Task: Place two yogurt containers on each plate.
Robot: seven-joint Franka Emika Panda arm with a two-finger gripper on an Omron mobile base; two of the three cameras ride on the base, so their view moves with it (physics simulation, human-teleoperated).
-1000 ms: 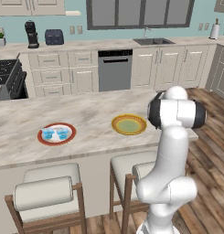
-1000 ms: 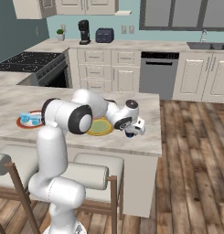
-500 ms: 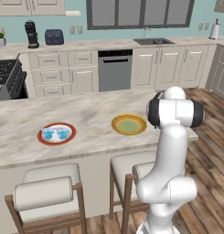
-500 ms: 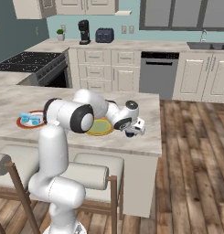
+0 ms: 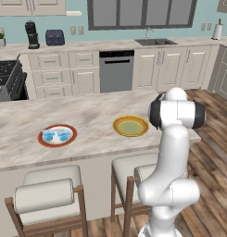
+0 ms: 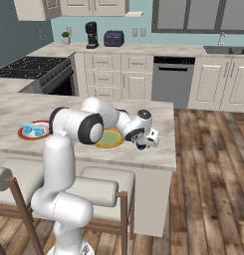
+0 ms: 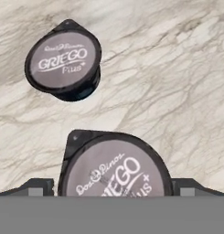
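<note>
So, going left to right along the marble island: the white plate w/ red rim sits toward the left end and already carries two pale blue cups, side by side, touching or nearly so. That half of the job looks done, which is probably why the arm is working elsewhere.

Next over, the yellow plate w/ greenish centre lies bare, nothing on it. It sits near the island's right part, within easy reach of the arm, so it reads as the drop spot for the remaining pair.

Further right, past the yellow plate, the gripper hangs low over the counter near the right end, pointing down. Below it are the two dark cups: the near dark cup sits right under the hand, lid up, printed top facing the camera; the far dark cup stands apart from it on bare marble, not touching. Both are upright, off any plate.

Gripper state: jaws spread about as wide as they go, one fingertip on each side of the near dark cup, nothing clamped yet. Can't tell if the pads touch the cup's sides; looks like a straddle before closing. My read: it's lined up to grab the near dark cup, then carry it left to the yellow plate.
</note>
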